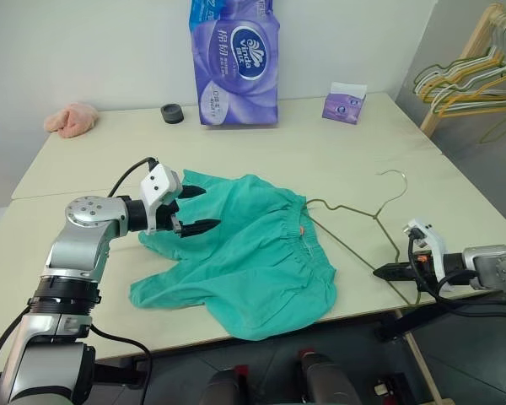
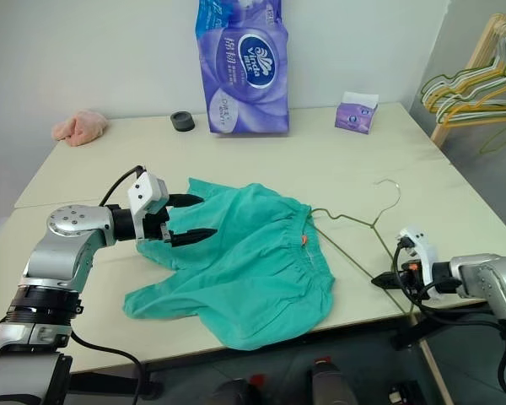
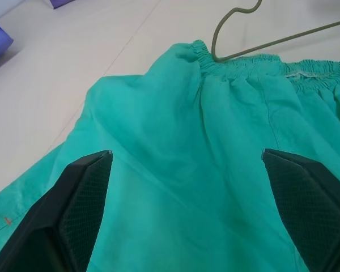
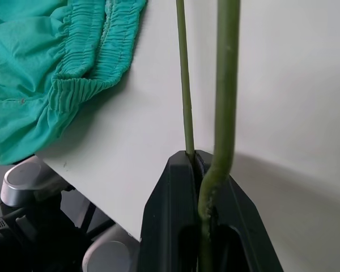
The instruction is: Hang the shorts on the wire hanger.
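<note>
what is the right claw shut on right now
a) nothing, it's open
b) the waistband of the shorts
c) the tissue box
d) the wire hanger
d: the right claw is clamped shut on a corner of the olive-green wire hanger near the table edge, while the teal shorts lie with their waistband at its other end on the table.

head pair: high, looking down over table (image 1: 337, 135) | wrists: close, both see shorts (image 3: 215, 170), hanger (image 4: 226, 85)
</note>
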